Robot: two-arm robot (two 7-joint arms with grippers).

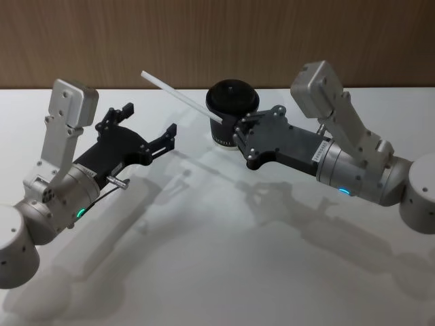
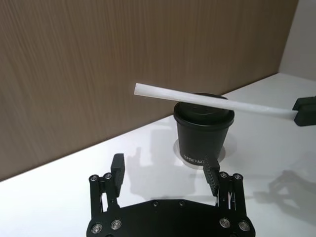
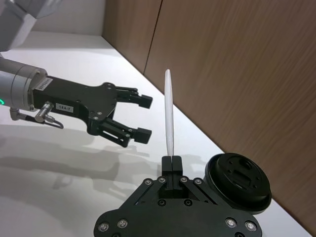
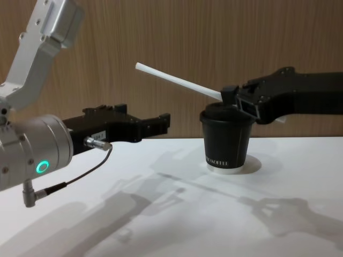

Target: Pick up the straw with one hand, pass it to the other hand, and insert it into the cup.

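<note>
Straw lies along my left fingers' gap, not across it

My right gripper (image 1: pixel 238 129) has its fingers closed on one end of the straw (image 1: pixel 182 97), just beside the cup (image 1: pixel 232 102), which stands on the desk (image 1: pixel 217 272) with its lid on. From that grip the straw runs up and away to my left, passing over the lid, and its free end hangs in the air with nothing touching it.

My left gripper (image 1: pixel 151 119) waits with its fingers spread wide and holding nothing. It is lower than the straw's free end and apart from it. In the left wrist view the straw (image 2: pixel 207 101) stretches from side to side, ahead of and above the open gap of my left gripper (image 2: pixel 164 165), with the cup (image 2: pixel 202 138) behind and under it.

That is what the handover turns on, as I judge it. The long axis runs nearly the same way as the line from one left finger to the other, so closing now would not pinch it. I would expect to turn the left wrist, rise and reach forward, and take the straw on its free half, clear of the lid and of my right fingers
</note>
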